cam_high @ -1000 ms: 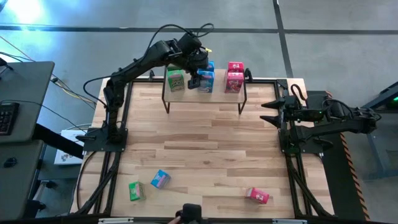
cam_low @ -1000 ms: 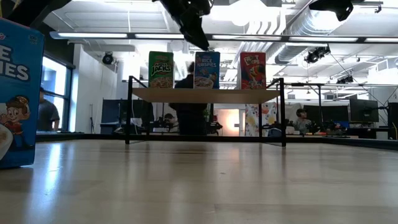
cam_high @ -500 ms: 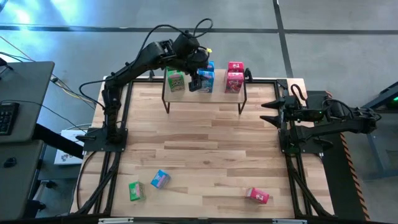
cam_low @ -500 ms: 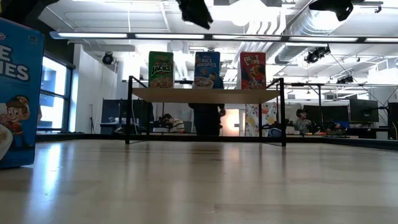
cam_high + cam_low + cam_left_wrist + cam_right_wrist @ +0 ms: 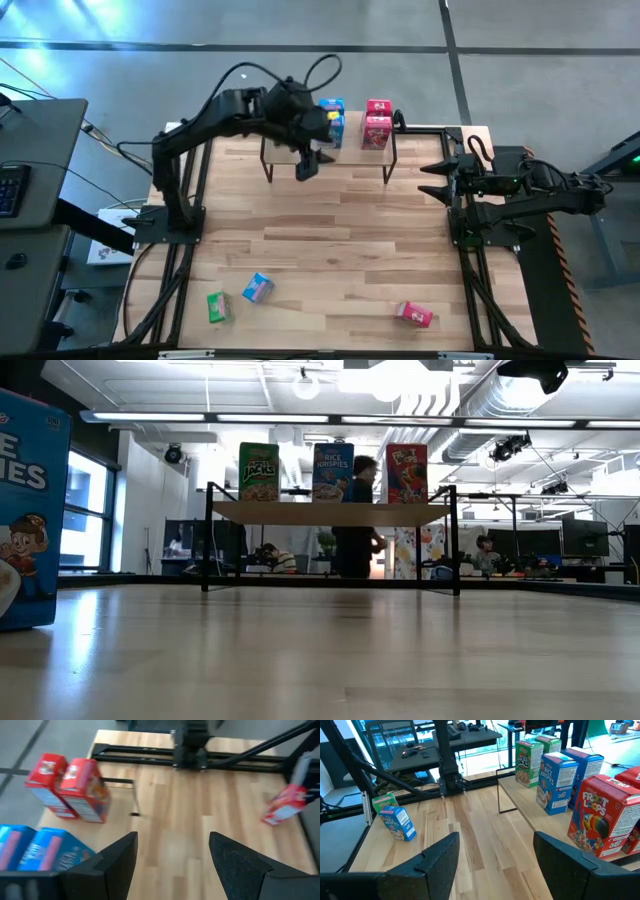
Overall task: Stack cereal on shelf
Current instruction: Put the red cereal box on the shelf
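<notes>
Cereal boxes are split between the shelf [image 5: 330,152] and the worktop [image 5: 330,240]: on the shelf stand green Apple Jacks boxes [image 5: 529,754], two blue Rice Krispies boxes [image 5: 557,782] and two red Froot Loops boxes [image 5: 377,122], all upright, while a green box [image 5: 218,306], a blue box [image 5: 258,288] and a red-pink box [image 5: 414,314] lie well away from the shelf, near the worktop's opposite edge. The left tool [image 5: 306,165] hangs over the worktop just off the shelf's front edge, its two fingers spread apart with nothing between them; the right tool [image 5: 437,180] waits beside the shelf's right end at the worktop's edge, fingers likewise apart and empty. These look like light, hollow cardboard boxes with smooth printed faces, so they will probably slide or tip at a nudge and dent under a hard squeeze. A sensible hold would be across the two narrow sides, about mid-height, with modest pressure, so a box stays square when set upright beside or atop those already on the shelf.
</notes>
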{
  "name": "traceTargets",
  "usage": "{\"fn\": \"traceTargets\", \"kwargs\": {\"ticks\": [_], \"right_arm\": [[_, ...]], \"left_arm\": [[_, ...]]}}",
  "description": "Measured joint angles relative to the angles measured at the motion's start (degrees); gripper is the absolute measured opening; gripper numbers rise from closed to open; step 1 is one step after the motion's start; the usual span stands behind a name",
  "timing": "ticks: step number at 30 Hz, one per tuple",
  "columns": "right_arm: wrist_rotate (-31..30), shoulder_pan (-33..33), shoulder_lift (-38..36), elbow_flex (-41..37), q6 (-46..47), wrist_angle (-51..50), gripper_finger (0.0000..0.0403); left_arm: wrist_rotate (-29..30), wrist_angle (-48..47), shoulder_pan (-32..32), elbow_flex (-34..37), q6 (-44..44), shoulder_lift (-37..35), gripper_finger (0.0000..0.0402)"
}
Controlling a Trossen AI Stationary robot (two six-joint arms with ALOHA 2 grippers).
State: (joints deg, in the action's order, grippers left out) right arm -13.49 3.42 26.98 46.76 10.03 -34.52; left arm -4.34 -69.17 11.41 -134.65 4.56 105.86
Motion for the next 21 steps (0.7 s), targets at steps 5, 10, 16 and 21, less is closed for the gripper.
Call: {"fn": "traceTargets", "kwargs": {"ticks": [5, 10, 16, 21], "right_arm": [[0.4, 0.0, 0.0, 0.0, 0.0, 0.0, 0.0248], [0.5, 0.0, 0.0, 0.0, 0.0, 0.0, 0.0248], [0.6, 0.0, 0.0, 0.0, 2.2, 0.0, 0.0248], [0.5, 0.0, 0.1, 0.0, 8.6, 0.1, 0.0248]], "left_arm": [[1.4, -1.9, -4.1, 0.0, -6.2, -2.3, 0.0237], [2.7, -3.2, -7.3, 0.0, -12.9, -4.7, 0.0237], [5.0, -6.0, -10.6, 0.0, -18.6, -7.2, 0.0237], [7.6, -11.4, -13.0, 0.0, -24.1, -8.5, 0.0237]]}}
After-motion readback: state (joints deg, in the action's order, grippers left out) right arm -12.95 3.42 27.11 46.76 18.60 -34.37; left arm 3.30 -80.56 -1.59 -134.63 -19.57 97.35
